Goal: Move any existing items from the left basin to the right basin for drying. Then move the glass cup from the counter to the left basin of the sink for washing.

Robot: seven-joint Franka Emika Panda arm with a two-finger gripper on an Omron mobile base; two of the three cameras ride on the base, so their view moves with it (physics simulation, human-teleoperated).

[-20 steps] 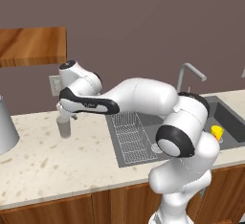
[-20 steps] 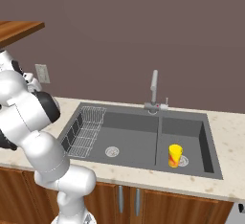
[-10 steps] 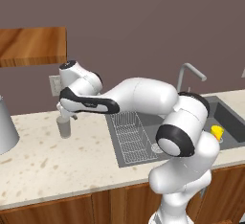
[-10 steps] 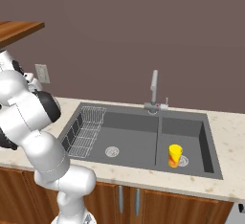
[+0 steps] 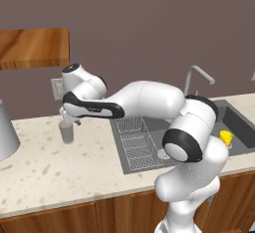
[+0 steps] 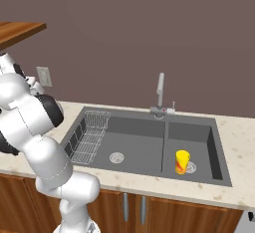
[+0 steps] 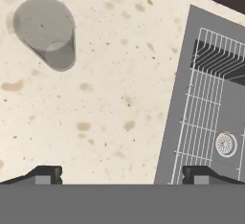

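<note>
The gripper [image 5: 67, 120] hangs just above the cup [image 5: 66, 133] in the left base view, at the end of the arm that reaches left across the sink [image 5: 149, 140]. The cup stands upright on the worktop [image 5: 55, 170], left of the sink and apart from its rim. From here I cannot tell how far the fingers are spread, nor whether they touch the cup. A large grey cone [image 5: 6, 132] stands at the left edge of the worktop, well apart from the cup. The wire rack [image 5: 137, 142] lies in the left basin [image 5: 149, 147], and the yellow cup [image 5: 226, 138] shows past the arm in the right basin [image 5: 239, 127].

In the right base view the arm covers the left end of the worktop [image 6: 239, 142]. The yellow cup stands upright in the right basin [image 6: 191, 147], next to its drain. The left basin [image 6: 129, 145] holds the rack [image 6: 89, 135] along its left side. The faucet [image 6: 160, 95] rises behind the divider.

In the hand view the two fingertips [image 7: 45, 174] sit far apart at the bottom, so the gripper [image 7: 122, 175] is wide and holds nothing. The cup [image 7: 48, 31] lies at the upper left, away from both fingertips, with bare worktop [image 7: 105, 98] between. The rack [image 7: 206, 117] and a drain [image 7: 224, 144] show at right.
</note>
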